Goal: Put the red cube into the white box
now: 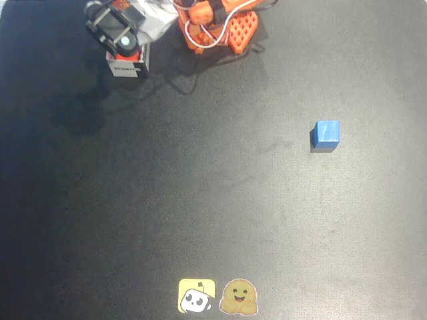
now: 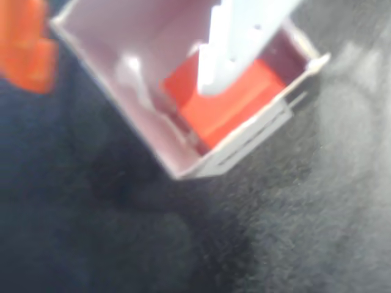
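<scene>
Wrist view: the gripper (image 2: 227, 52) is reaching down from the top edge into the white box (image 2: 116, 104), its pale finger (image 2: 215, 67) lying over the red cube (image 2: 229, 107). Only this one finger is showing clearly, so I cannot tell how wide the gripper is standing or whether it is gripping the cube. The cube is sitting inside the box, pressed toward the corner nearest the right wall, its edges running parallel to the box walls. The box itself is lying turned on the diagonal in this view, one corner pointing toward the bottom of the picture; being square, it is showing no long axis. A dark strip is running along its lower right outer wall.

In the overhead view the arm (image 1: 217, 23) is folding back from its orange base at the top edge, and the wrist with its camera (image 1: 120, 33) is hanging directly above the box (image 1: 127, 68) at the upper left of the black counter (image 1: 200, 187). A blue cube (image 1: 326, 133) is resting well apart on the right. Two stickers (image 1: 218, 296) are lying near the bottom edge.
</scene>
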### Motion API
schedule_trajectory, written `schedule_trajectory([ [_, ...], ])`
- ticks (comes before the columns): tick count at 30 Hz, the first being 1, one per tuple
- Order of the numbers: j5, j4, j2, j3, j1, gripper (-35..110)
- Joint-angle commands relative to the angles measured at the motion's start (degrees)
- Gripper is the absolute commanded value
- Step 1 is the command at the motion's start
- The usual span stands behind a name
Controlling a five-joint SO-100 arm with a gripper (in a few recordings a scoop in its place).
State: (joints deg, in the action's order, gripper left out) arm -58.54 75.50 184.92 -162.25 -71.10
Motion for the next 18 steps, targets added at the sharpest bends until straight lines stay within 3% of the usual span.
schedule_trajectory([
  [1, -0.1, -1.8, 0.5, 0.0, -0.8, 0],
  [9, -1.5, -4.2, 0.5, -1.6, 2.3, 0],
  [18, -7.3, -4.6, -5.2, 4.2, 16.4, 0],
])
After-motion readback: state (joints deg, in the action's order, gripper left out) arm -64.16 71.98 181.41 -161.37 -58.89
